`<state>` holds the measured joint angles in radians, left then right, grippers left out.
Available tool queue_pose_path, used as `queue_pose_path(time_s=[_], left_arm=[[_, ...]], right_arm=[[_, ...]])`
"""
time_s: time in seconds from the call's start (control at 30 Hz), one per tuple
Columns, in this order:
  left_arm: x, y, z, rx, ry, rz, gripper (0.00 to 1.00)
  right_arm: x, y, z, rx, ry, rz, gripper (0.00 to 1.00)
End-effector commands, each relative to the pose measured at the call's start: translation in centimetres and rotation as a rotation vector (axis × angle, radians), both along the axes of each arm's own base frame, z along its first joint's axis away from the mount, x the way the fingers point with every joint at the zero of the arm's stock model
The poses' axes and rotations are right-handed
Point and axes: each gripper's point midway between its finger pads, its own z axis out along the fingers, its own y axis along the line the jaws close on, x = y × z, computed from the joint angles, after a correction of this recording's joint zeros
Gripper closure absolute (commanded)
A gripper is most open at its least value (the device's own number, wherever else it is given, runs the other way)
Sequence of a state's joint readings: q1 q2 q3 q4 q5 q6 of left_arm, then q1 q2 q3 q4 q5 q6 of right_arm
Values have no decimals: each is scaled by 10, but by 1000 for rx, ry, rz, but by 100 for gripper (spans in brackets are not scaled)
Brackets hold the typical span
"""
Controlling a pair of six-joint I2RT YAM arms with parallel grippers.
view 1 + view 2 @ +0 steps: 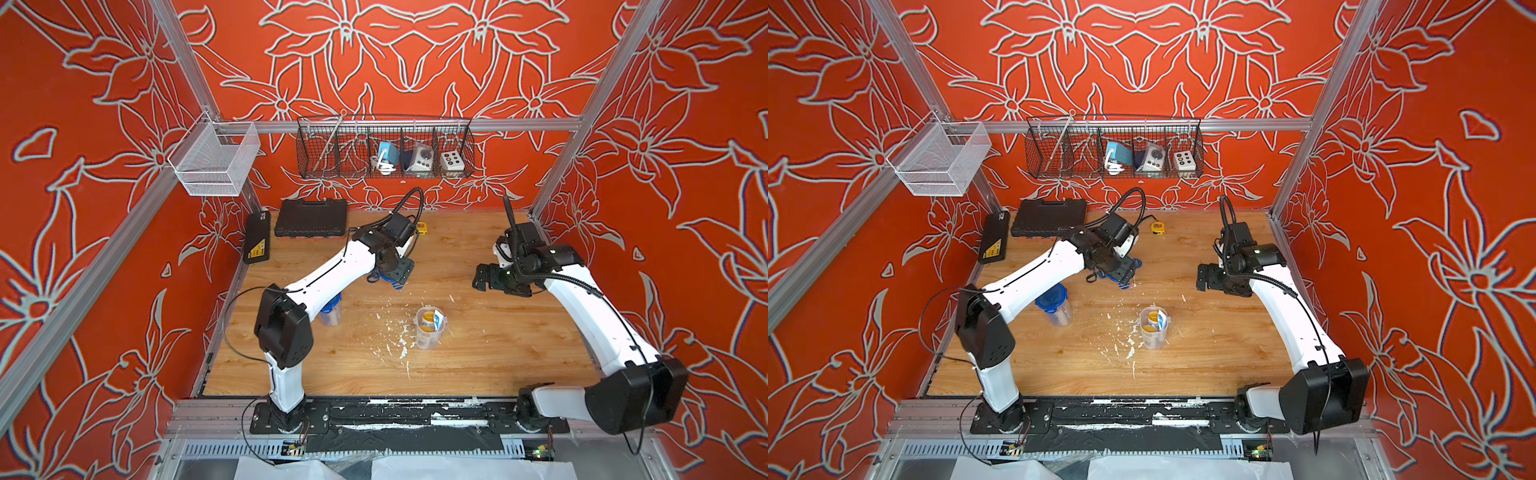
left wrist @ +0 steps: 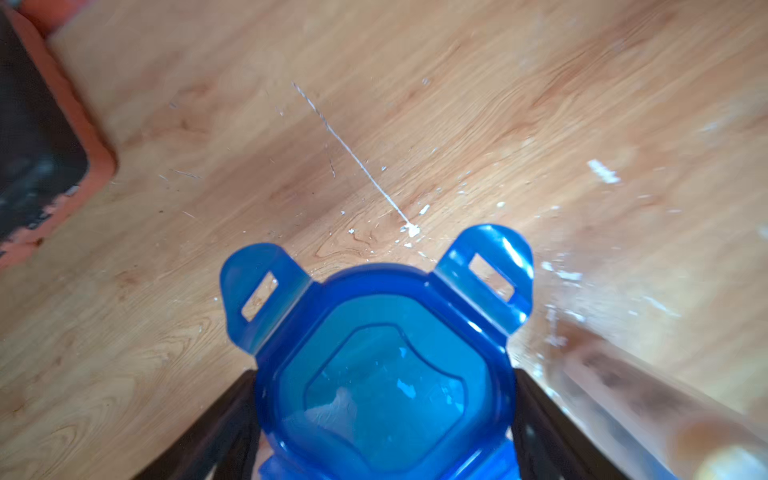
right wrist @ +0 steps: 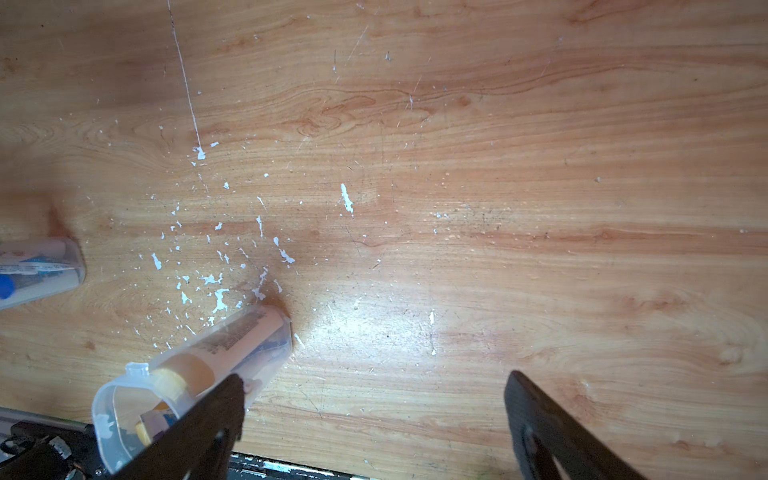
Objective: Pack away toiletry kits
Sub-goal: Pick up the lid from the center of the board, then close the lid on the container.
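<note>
The white-and-black left arm (image 1: pixel 328 270) stretches forward and inward, its wrist bent downward. Its black left gripper (image 1: pixel 394 277) clamps a translucent blue four-tab plastic lid (image 2: pixel 384 374) by its sides. The white-and-black right arm (image 1: pixel 582 307) bends inward at mid-height, and its black right gripper (image 1: pixel 478 283) has its jaws wide apart.

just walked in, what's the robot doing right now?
The left gripper grips a blue lid, behind the open cup. That cup stands mid-table with yellow-capped bottles and a tube inside, not yet lidded. The right gripper is open and empty, hovering to one side of it. A second cup near the left arm is already lidded.
</note>
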<state>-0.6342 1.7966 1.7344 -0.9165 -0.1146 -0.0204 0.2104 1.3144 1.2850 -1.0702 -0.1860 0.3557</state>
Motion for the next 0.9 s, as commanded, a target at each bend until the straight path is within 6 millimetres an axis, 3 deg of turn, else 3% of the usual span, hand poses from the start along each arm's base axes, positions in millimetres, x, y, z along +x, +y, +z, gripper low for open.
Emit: queue_pose_path(time_s=[0.0, 0.17, 0.3, 0.4, 0.57, 0.87], left_arm=[[-25, -4, 29, -81, 7, -16, 33], [-70, -32, 55, -153, 11, -128, 33], [-114, -57, 52, -141, 50, -243, 32], [-134, -69, 44, -121, 86, -275, 32], [-142, -78, 28, -65, 118, -272, 31], [-135, -90, -3, -21, 191, -193, 30]], right_arm=[[-11, -7, -2, -12, 20, -25, 2], [-16, -13, 0, -31, 23, -34, 2], [-21, -14, -4, -24, 21, -51, 2], [-24, -16, -6, -19, 14, -59, 2], [-26, -22, -5, -14, -4, -76, 2], [-32, -31, -6, 4, -18, -105, 2]])
